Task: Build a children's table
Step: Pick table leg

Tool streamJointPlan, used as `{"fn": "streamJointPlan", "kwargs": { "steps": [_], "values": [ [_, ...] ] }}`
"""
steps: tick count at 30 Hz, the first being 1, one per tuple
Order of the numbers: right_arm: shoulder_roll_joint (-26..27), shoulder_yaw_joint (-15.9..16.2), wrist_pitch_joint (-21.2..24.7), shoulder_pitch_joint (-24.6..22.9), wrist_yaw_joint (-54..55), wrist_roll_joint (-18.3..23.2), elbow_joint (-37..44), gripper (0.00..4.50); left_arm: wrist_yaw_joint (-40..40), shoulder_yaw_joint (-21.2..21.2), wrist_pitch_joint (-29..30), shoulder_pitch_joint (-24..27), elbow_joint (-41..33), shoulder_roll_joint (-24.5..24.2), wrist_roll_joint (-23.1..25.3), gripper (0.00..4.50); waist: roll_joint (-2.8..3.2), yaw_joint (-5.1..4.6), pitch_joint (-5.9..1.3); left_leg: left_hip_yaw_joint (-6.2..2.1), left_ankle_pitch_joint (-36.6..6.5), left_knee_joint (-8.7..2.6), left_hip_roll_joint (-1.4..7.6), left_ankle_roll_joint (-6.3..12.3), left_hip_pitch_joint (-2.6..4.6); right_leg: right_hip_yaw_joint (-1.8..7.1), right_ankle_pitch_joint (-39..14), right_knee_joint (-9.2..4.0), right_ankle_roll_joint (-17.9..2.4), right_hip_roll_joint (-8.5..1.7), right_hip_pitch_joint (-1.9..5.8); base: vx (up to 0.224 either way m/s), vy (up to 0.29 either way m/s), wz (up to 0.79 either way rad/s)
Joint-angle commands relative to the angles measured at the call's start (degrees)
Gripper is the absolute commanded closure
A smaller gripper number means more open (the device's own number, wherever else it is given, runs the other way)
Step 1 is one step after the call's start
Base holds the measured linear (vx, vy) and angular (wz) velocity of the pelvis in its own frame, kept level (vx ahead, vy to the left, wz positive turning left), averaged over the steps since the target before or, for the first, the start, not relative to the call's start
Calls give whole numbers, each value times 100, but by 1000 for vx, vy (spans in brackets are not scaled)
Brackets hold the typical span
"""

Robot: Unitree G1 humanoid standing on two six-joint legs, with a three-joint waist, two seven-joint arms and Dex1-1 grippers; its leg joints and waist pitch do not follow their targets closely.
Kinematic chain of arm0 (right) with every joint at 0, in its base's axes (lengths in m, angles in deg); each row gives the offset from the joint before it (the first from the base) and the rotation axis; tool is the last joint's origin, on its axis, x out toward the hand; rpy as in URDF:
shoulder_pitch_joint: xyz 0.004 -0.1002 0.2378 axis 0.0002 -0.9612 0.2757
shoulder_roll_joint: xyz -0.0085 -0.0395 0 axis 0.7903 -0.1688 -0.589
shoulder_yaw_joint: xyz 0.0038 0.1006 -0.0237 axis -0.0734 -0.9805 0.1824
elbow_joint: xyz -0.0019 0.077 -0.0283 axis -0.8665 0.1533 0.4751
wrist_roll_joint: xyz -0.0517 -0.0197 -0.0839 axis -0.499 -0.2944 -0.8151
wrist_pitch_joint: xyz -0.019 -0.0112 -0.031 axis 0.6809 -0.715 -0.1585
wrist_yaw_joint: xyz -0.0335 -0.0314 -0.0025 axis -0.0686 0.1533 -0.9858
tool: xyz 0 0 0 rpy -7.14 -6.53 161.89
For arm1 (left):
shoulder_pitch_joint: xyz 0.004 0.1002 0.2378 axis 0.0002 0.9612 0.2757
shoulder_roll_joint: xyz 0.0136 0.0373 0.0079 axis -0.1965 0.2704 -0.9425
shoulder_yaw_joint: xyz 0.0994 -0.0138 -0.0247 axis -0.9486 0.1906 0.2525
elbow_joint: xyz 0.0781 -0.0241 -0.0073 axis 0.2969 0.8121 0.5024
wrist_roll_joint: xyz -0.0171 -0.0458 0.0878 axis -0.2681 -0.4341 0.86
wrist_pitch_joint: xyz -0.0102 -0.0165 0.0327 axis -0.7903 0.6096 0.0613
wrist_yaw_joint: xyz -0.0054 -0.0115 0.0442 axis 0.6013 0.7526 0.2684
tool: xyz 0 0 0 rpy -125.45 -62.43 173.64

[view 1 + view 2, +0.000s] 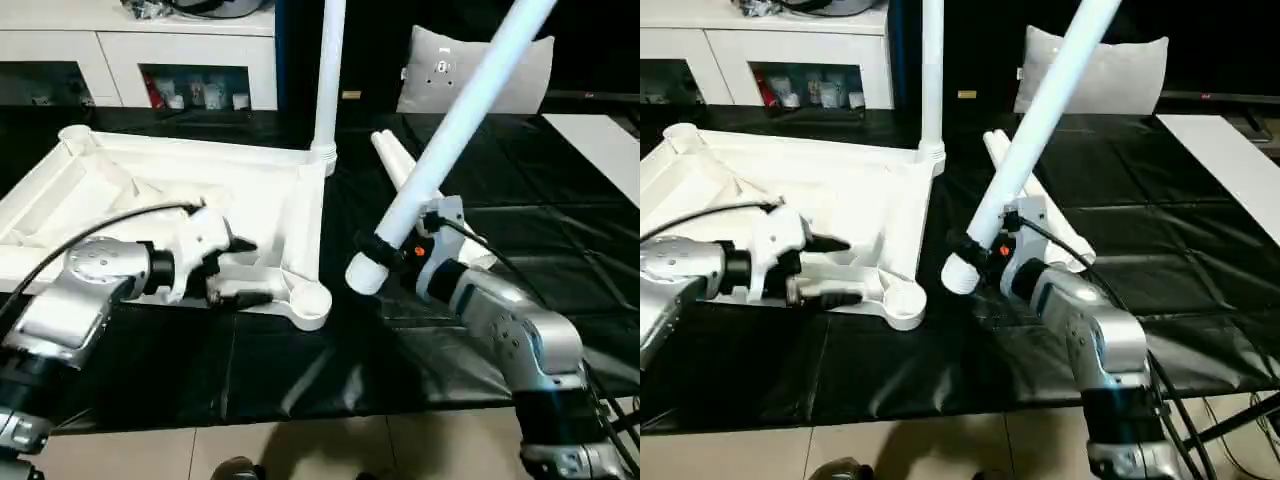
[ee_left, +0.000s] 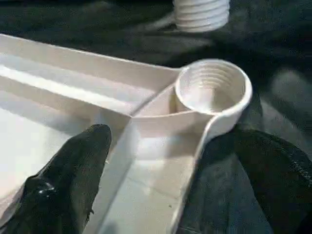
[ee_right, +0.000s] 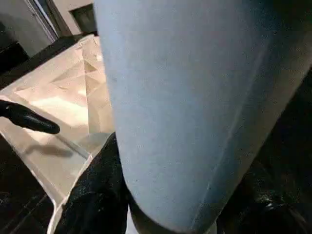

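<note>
You had the right tool [image 1: 385,250] clamped on a leg [image 1: 450,135] near the upside-down table top's [image 1: 150,190] empty corner socket [image 1: 312,300], left tool [image 1: 232,268] wide apart, so line it up straight.

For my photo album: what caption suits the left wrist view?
Open left gripper straddling the upturned tabletop's rim, beside its empty threaded corner socket.

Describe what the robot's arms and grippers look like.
Both forearms are silver cylinders with round joints and white wrist housings. Left gripper and right gripper each have two black fingers. Black cables run along both arms; an orange mark sits by the right wrist.
</note>
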Motion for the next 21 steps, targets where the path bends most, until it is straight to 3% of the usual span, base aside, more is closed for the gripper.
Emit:
{"fn": "streamJointPlan", "kwargs": {
  "steps": [1,3,6,7,12,13,15,16,20,21],
  "values": [
    [-89,74,-9,-7,46,-86,71,261,216,-134,-186,-133,96,-63,160,35,144,-24,-423,-140,-1953,-482,186,-517,183,278,-1978,-451,-803,-368,193,0,0,0],
    [-122,126,-70,-16,-25,-116,67,261,331,-206,-412,-230,315,-22,272,38,109,-21,-410,-140,-1975,-485,182,-504,185,279,-2103,-473,-790,-374,198,0,0,0],
    [-203,246,-126,-31,-175,-150,139,261,244,-243,-657,-430,692,97,464,73,107,-16,-406,-143,-2005,-481,182,-482,203,280,-2342,-502,-697,-382,196,0,0,0],
    [-248,351,-476,-56,-275,-315,162,261,321,-313,-893,-589,995,157,566,77,116,-9,-402,-153,-2022,-484,187,-483,199,279,-2406,-516,-666,-397,193,0,0,0],
    [-340,528,-1253,-151,-585,-597,213,261,701,-501,-1059,-857,1519,216,693,119,107,-5,-413,-160,-2052,-487,200,-463,194,281,-2348,-509,-705,-416,197,0,0,0],
    [-405,591,-1166,-167,-648,-595,265,261,775,-536,-1137,-899,1641,229,738,123,131,-3,-420,-159,-2017,-484,201,-466,201,286,-2251,-488,-744,-410,204,0,0,0],
    [-467,538,-628,-168,-812,-250,409,261,864,-584,-1351,-996,1965,314,844,134,111,-5,-424,-153,-1939,-487,200,-422,187,290,-2075,-472,-804,-394,231,0,0,0],
    [-472,510,-576,-172,-862,-162,435,261,887,-590,-1402,-1016,2041,339,868,148,129,-9,-425,-151,-1922,-485,195,-393,182,291,-1998,-473,-835,-388,239,0,0,0],
    [-469,431,-728,-224,-1009,-43,482,261,754,-673,-1703,-1210,2537,445,1118,168,123,4,-427,-151,-1998,-479,206,-398,190,286,-1997,-480,-899,-408,234,0,0,0],
    [-480,430,-806,-243,-1031,-57,469,261,740,-705,-1845,-1281,2705,473,1202,193,147,0,-422,-155,-2067,-481,210,-421,206,284,-2062,-491,-891,-408,215,0,0,0]
  ]
}}
